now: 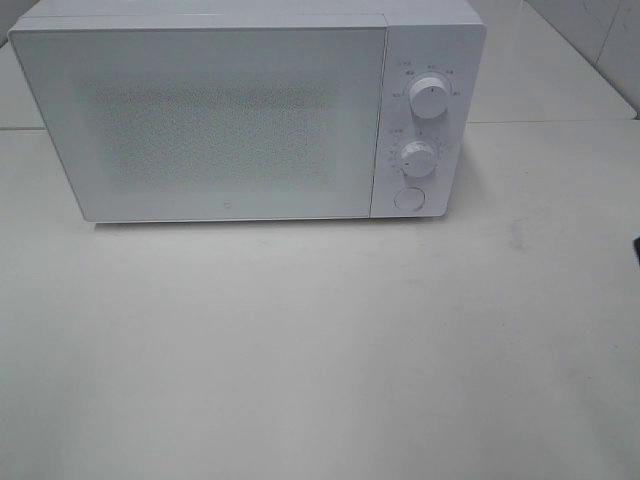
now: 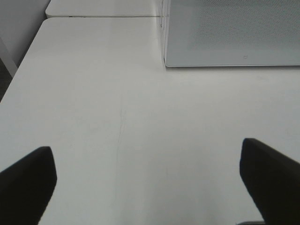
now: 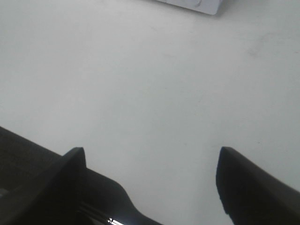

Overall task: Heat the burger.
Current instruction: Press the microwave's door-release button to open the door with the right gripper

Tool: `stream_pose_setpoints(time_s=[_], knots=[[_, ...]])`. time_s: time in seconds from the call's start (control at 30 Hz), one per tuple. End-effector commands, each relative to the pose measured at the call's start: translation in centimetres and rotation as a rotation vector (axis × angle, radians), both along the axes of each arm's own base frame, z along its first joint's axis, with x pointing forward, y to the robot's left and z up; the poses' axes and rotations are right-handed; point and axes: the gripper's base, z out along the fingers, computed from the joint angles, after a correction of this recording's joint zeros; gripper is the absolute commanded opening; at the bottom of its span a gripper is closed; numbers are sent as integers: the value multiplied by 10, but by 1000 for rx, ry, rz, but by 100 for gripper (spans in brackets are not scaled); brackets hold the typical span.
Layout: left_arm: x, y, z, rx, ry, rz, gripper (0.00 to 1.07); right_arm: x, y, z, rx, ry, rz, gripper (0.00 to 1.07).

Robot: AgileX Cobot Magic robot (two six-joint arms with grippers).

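The microwave [image 1: 230,120] stands on the table [image 1: 320,350] toward the back, its door [image 1: 200,190] on the left and its control panel [image 1: 442,50] on the right. On the panel the upper knob [image 1: 428,100] sits above the lower knob [image 1: 418,158], with the button [image 1: 408,198] beneath both. The left gripper [image 2: 146,150] hangs over the table before the microwave's left corner, and the right gripper [image 3: 152,151] before its right corner.
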Motion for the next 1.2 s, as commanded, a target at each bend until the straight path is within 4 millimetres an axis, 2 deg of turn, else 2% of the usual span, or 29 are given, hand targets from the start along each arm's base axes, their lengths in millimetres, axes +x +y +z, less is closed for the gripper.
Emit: stream_pose_setpoints(time_s=[0.03, 0.07, 0.13, 0.17, 0.23, 0.27, 0.33, 0.57, 0.67, 0.77, 1.2], knots=[[0, 0, 0, -5, -14, 2, 100, -27, -15, 1, 26, -90, -78, 75], [0, 0, 0, -5, -14, 2, 100, -27, -15, 1, 26, -90, -78, 75], [0, 0, 0, -5, -14, 2, 100, -42, -22, -2, 24, -155, -124, 75], [0, 0, 0, -5, -14, 2, 100, -42, -22, -2, 24, -155, -124, 75], [0, 0, 0, -5, -14, 2, 100, -59, -28, -7, 23, -228, -173, 75], [0, 0, 0, -5, -14, 2, 100, -59, -28, -7, 23, -228, -173, 75], [0, 0, 0, -5, -14, 2, 100, -74, -31, -13, 29, -290, -204, 75], [0, 0, 0, -5, -14, 2, 100, -98, -34, -32, 55, -391, -232, 75], [0, 0, 0, -5, -14, 2, 100, -105, -34, -42, 54, -392, -231, 75], [0, 0, 0, -5, -14, 2, 100, -111, -35, -43, 61, -433, -231, 75], [0, 0, 0, -4, -14, 2, 100, -111, -35, -44, 61, -430, -227, 75]])
